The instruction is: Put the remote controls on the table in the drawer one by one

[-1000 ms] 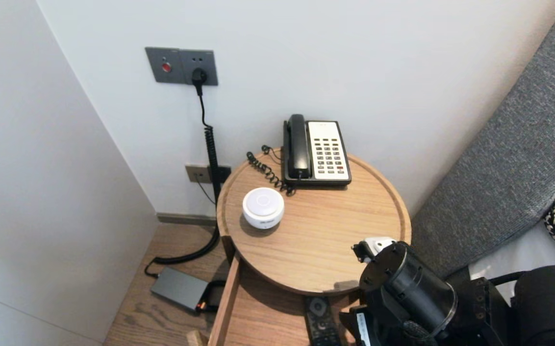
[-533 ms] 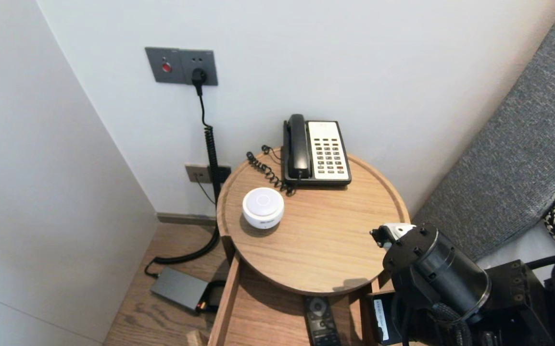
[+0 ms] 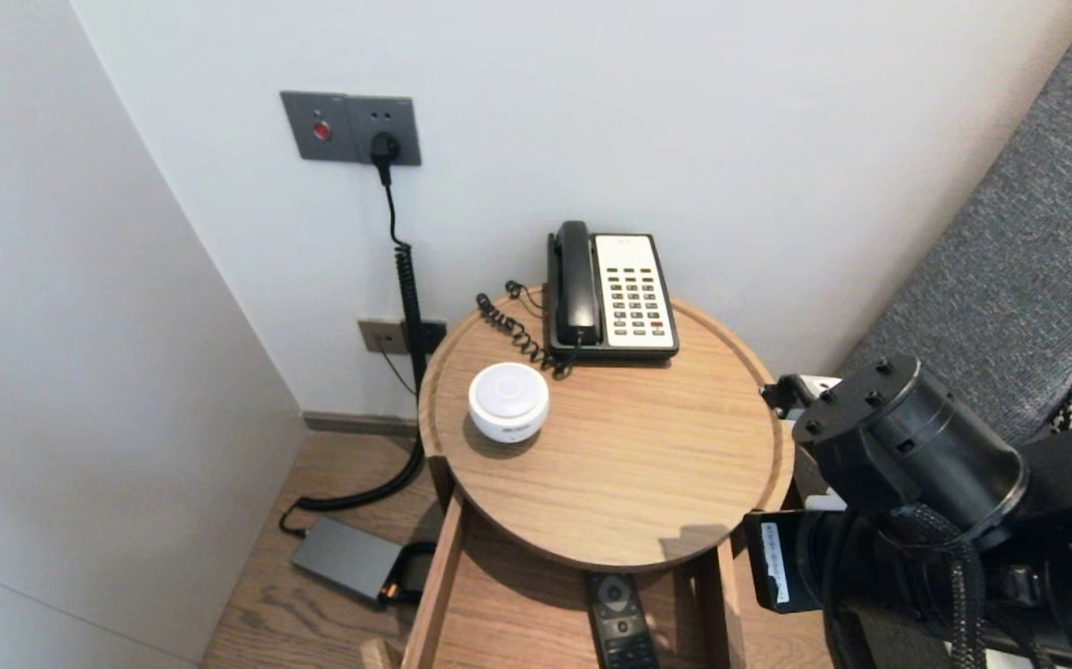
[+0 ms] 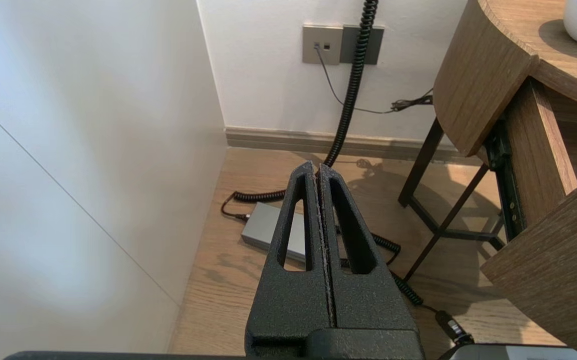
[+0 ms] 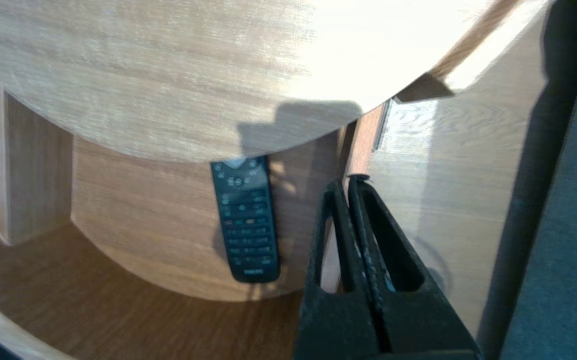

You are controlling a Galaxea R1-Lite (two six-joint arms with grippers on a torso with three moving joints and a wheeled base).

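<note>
The remote is found lying in the open drawer, partly under the near edge of the tabletop. The right gripper is closed on nothing, apparently just beside the drawer's right wall. The left gripper is parked shut, low on the left

The left gripper, fingers pressed together, hangs above the wooden floor. Just beyond it lies a grey power adapter. Its coiled cable climbs the far wall past a socket plate. The desk, with its drawer open, stands to the right.
</note>
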